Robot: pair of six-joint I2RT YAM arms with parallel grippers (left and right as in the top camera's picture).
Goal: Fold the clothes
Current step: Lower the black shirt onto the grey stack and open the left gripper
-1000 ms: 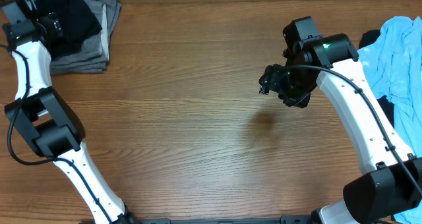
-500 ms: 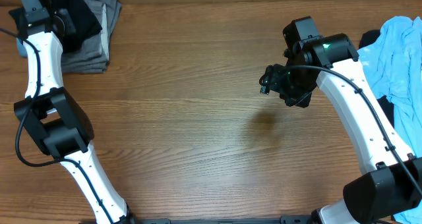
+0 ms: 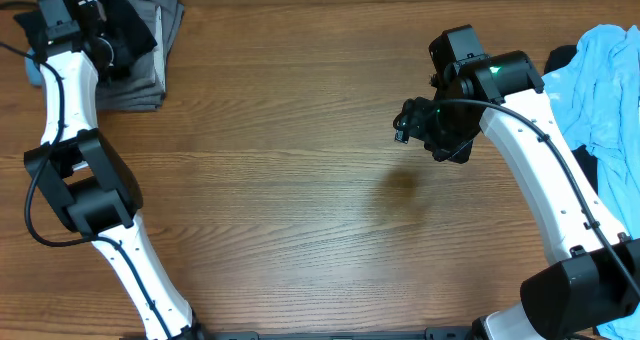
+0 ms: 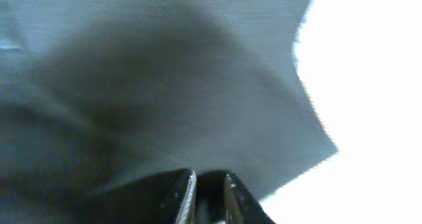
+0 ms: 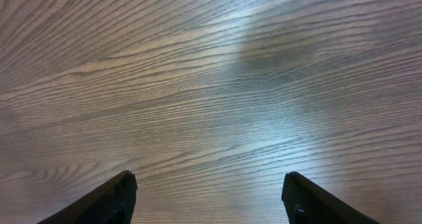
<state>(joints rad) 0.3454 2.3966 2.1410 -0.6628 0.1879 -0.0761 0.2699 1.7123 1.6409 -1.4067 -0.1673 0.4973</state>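
1. Your left gripper (image 3: 108,42) is at the far left corner of the table (image 3: 300,200), in among the cloth there. In its wrist view the fingers (image 4: 183,196) are almost together, with only a slim gap between them. Greyish cloth (image 4: 165,85) fills the view right up to the tips, and you cannot tell whether a fold is caught.
2. Around that gripper, the black shirt (image 3: 132,25) lies bunched on top of the grey folded garments (image 3: 150,85), which are stacked in the same corner.
3. Your right gripper (image 3: 403,122) hangs over bare wood, right of the table's middle. Its fingers (image 5: 109,201) are spread well apart with nothing between them.
4. At the table's right edge, a light blue garment (image 3: 605,75) lies crumpled, with dark cloth (image 3: 562,58) showing from under it. Both are well apart from the left-corner pile.
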